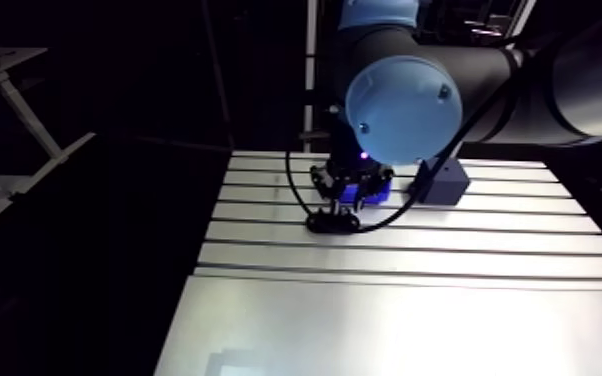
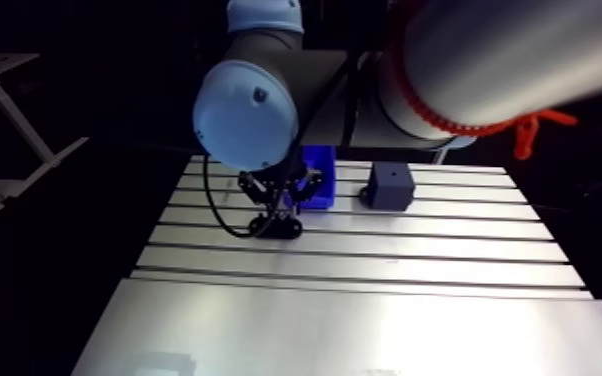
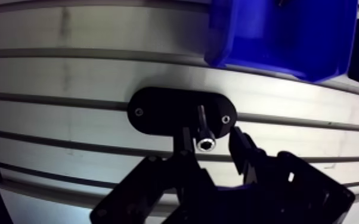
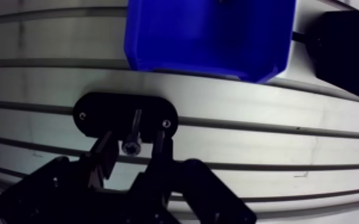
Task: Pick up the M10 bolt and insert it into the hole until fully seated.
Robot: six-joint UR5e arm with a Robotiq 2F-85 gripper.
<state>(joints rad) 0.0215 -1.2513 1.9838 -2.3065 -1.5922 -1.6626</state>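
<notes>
Gripper (image 3: 212, 143) fingers parted, gripping nothing, straddling M10 bolt (image 3: 203, 128), which stands upright in black oval plate (image 3: 158, 110) (shank exposed). Insertion seemingly unfinished; next move: straight downward push until head seats.

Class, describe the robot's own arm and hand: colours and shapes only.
The arm is made of thick, dark, tubular links with a round light-blue joint cap. The hand is black and blocky, with two narrow black fingers.
</notes>
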